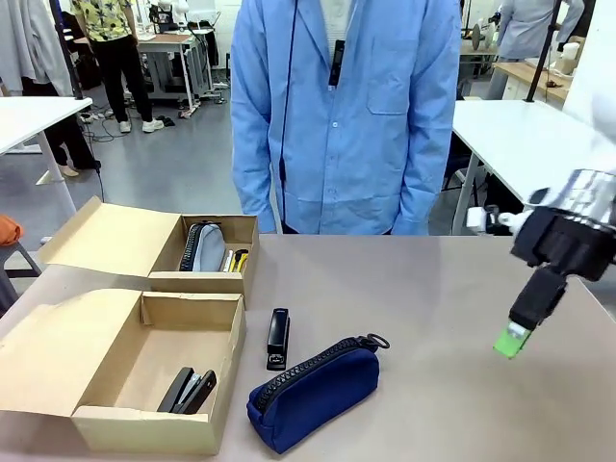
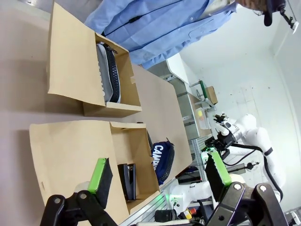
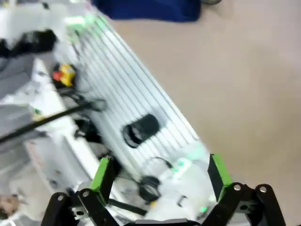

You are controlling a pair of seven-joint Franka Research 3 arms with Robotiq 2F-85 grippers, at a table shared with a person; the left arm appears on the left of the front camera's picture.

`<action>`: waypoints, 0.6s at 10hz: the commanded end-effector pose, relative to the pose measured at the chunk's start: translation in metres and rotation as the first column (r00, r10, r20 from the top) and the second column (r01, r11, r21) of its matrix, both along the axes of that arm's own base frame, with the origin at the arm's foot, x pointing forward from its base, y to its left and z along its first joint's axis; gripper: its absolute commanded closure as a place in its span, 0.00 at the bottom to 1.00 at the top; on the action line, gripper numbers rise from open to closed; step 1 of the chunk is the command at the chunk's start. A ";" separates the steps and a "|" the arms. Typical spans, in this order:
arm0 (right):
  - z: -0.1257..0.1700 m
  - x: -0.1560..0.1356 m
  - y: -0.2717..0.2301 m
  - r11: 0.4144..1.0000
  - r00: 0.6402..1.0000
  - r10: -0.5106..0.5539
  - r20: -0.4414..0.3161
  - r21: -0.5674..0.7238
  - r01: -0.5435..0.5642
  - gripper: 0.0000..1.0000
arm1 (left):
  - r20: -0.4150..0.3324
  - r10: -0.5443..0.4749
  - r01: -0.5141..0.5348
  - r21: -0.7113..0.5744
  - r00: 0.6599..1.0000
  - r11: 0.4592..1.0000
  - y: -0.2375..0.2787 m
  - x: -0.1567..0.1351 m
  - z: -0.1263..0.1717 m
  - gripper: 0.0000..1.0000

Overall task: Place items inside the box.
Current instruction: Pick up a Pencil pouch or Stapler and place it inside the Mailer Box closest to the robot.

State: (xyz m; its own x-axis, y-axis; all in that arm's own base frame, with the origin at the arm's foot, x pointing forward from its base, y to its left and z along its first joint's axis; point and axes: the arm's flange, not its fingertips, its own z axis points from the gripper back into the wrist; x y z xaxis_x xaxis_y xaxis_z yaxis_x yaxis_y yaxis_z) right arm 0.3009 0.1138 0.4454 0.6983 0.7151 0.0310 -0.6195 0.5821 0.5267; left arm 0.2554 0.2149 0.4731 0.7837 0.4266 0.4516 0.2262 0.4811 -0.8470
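- Navy blue fabric, soft and rounded: the zip pencil pouch lies on its side at the near edge of the bench. Its coarse black zip runs along the top and a ring pull sticks out at the far end. It is outside both boxes.
- Plain brown cardboard to the pouch's left: the near box, rectangular and open-topped, with its lid flap folded out flat to the left. Some dark oblong things lie on its floor against the near wall; I cannot tell what they are.
- The left claw is held off to the side of the boxes, its black fingers tipped with green pads spread wide and nothing between them.
- The right claw hovers over the bare right part of the bench, tilted downward. Seen from its own wrist, its fingers stand wide apart and empty.
- A slim black stapler, hard and glossy, lies lengthwise on the bench just beyond the pouch, near the corner of the near box and also outside it.
- The far box, of the same cardboard with its flap out to the left, holds a grey pouch edged with a black zip, standing on edge. Beside it is a yellow-black utility knife.
- A person in a light blue coat stands at the far edge.
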 end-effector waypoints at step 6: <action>0.031 0.032 0.088 0.775 0.497 0.504 0.706 -0.115 -0.622 0.00 | 0.028 -0.002 0.002 -0.007 1.000 1.000 -0.002 -0.001 0.000 0.00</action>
